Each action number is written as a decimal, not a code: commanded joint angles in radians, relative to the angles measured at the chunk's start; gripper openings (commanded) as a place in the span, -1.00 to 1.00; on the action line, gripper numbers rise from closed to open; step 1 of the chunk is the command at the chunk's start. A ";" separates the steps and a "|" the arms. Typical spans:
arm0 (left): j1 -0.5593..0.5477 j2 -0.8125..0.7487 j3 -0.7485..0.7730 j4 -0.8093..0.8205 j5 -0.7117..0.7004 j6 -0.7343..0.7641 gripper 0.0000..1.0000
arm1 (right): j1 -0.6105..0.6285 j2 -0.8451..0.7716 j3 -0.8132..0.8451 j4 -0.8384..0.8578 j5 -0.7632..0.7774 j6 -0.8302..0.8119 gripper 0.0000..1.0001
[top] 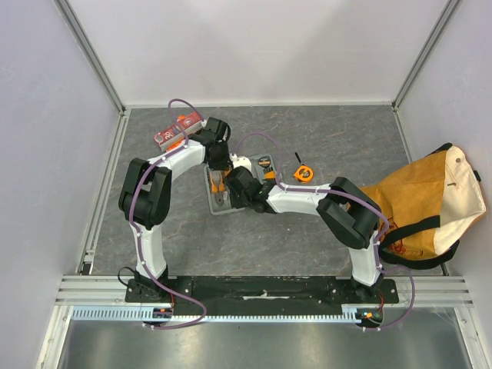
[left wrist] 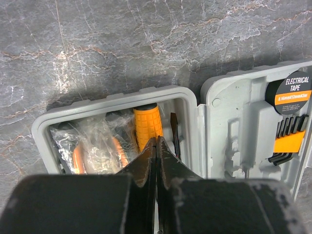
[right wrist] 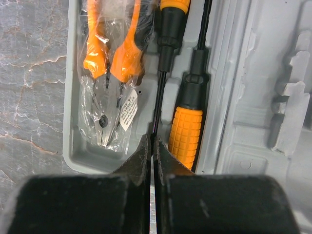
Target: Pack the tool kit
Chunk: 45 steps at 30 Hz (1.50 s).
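Top view: the open grey tool case [top: 217,206] lies mid-table, a little left of centre, with the left gripper [top: 219,173] and right gripper [top: 238,188] both bent in over it; tape measure [top: 304,174] near its right, red packet [top: 169,137] far-left, tan bag [top: 427,204] at the right edge. 
Left wrist: fingers [left wrist: 144,168] clenched together on nothing, tips over the tray half holding the orange-handled screwdriver [left wrist: 147,124] and bagged pliers [left wrist: 97,151]; the lid half to the right carries electrical tape [left wrist: 291,90] and hex keys [left wrist: 287,144]. 
Right wrist: fingers [right wrist: 139,163] likewise pressed closed, tips at the thin shaft of the same screwdriver [right wrist: 170,29]; cannot tell whether they pinch it.
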 commanded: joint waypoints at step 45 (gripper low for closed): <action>-0.019 0.074 -0.038 -0.018 0.010 0.022 -0.96 | -0.010 0.008 0.113 -0.113 0.035 -0.104 -0.90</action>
